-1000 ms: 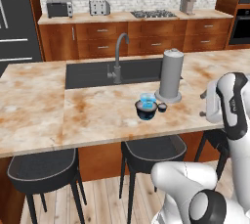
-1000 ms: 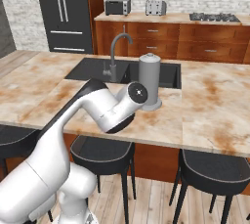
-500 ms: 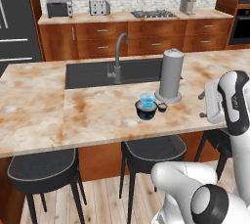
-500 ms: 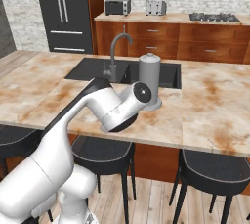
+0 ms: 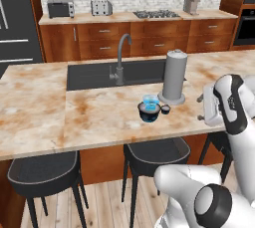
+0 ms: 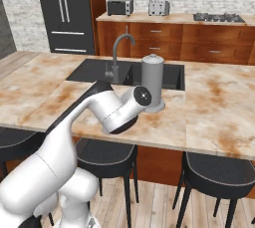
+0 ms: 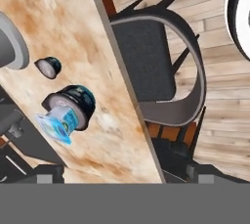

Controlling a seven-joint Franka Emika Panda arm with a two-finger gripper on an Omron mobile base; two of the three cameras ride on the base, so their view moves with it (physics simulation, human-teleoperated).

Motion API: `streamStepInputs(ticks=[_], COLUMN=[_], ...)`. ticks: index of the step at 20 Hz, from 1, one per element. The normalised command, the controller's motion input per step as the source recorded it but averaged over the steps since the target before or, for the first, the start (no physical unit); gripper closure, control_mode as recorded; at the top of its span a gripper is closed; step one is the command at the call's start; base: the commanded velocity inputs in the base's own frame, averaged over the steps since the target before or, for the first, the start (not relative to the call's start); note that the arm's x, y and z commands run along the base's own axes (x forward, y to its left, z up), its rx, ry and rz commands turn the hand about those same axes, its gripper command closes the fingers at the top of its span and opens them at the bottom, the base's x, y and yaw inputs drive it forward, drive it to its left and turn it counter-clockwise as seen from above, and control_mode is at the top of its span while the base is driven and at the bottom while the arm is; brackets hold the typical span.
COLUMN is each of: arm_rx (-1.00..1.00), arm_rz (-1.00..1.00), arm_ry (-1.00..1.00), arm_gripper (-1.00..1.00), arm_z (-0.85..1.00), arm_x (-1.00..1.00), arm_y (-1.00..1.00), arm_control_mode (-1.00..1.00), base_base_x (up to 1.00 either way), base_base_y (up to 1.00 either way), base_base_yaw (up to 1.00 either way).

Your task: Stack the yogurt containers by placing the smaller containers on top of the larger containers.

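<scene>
A dark navy tub (image 5: 149, 114) stands on the marble island near its front edge. A light-blue cup (image 5: 151, 101) sits on top of the tub. A tiny dark cup (image 5: 165, 108) with a pale top rests on the counter just right of the tub. My gripper (image 5: 201, 108) hovers to the right of the cups at the counter's front edge, open and empty. In the hand view the navy tub (image 7: 74, 101), the light-blue cup (image 7: 57, 123) on it and the tiny cup (image 7: 48, 66) lie at the left. In the right base view my arm hides the cups.
A tall grey cylinder (image 5: 174, 75) stands just behind the cups, beside the black sink (image 5: 99, 75) with its faucet (image 5: 121, 57). Black stools (image 5: 157, 152) sit under the island's front edge (image 7: 124, 81).
The hand has shifted slightly left toward the cups. The cups have not moved, and the gripper stays open.
</scene>
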Motion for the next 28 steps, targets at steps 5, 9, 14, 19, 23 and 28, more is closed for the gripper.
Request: streamStepInputs(ticks=[5, 9, 14, 19, 23, 28], arm_rx=[0.0, 0.0, -0.01, -0.03, -0.02, -0.01], arm_rz=[0.0, 0.0, 0.0, 0.0, 0.0, 0.0], arm_ry=[0.0, 0.02, 0.07, 0.1, 0.09, 0.04], arm_gripper=[-1.0, -1.0, -1.0, -1.0, -1.0, -1.0], arm_z=[-0.08, -0.04, 0.0, -0.02, -0.09, -0.23], arm_x=[0.37, 0.35, 0.28, 0.23, 0.2, 0.19], arm_y=[0.0, -0.01, 0.0, 0.0, 0.0, 0.0], arm_control_mode=[-1.0, -1.0, -1.0, -1.0, -1.0, -1.0], base_base_x=[0.0, 0.0, 0.0, 0.0, 0.0, 0.0], base_base_y=[0.0, 0.0, 0.0, 0.0, 0.0, 0.0], base_base_yaw=[0.0, 0.0, 0.0, 0.0, 0.0, 0.0])
